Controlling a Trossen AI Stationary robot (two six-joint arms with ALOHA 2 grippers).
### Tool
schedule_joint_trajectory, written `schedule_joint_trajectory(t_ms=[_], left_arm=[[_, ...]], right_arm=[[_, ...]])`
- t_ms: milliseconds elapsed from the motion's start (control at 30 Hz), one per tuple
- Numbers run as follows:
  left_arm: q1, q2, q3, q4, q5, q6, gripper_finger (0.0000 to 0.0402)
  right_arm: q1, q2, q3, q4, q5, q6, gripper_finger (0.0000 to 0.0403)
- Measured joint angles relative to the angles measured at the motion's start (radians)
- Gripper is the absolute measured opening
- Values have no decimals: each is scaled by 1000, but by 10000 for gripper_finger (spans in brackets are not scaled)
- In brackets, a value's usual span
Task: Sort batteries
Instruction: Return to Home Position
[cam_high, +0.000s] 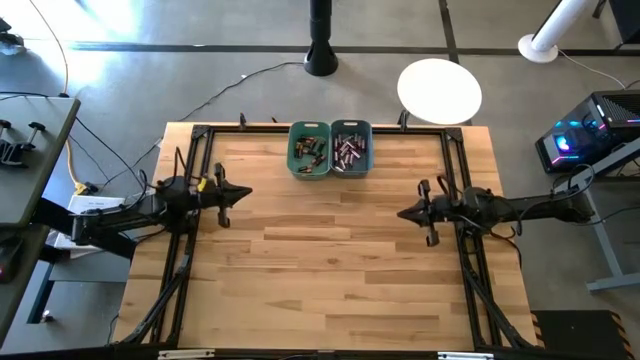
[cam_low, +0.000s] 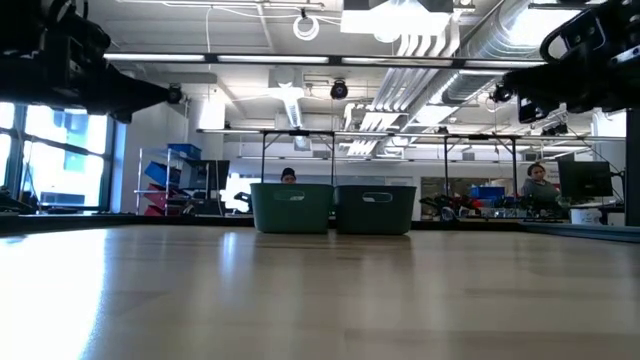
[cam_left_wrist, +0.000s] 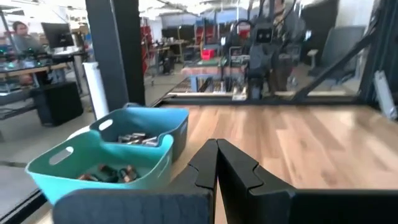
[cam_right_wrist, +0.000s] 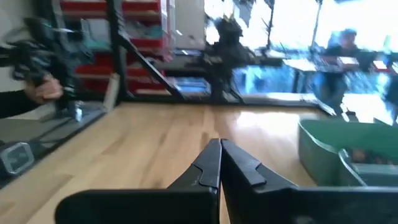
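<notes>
Wooden table (cam_high: 330, 250), light plank top. Two items rest directly on it at 12 o'clock, near the far edge: green bin (cam_high: 310, 148) and blue bin (cam_high: 351, 147), side by side, touching.

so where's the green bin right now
High view: green bin at the middle of the table's far edge, blue bin just right of it.

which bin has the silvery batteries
The blue bin, right of the pair in the high view, holds silvery batteries; the green bin holds copper-brown batteries.

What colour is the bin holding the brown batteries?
Green. The high view shows that bin best.
</notes>
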Motion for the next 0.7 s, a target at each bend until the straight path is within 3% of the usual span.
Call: schedule_joint_trajectory(t_ms=[133,333,433,700], left_arm=[[0,2,0,-18,-5,0,0],[0,7,0,-19,-6,-43,0],[0,7,0,-19,-6,-44,0],[0,7,0,-19,-5,-44,0]], right_arm=[[0,0,0,-70,85,5,0],[0,1,0,-252,95,241,0],[0,11,0,-242,101,318,0],[-5,8,0,-135,313,195,0]])
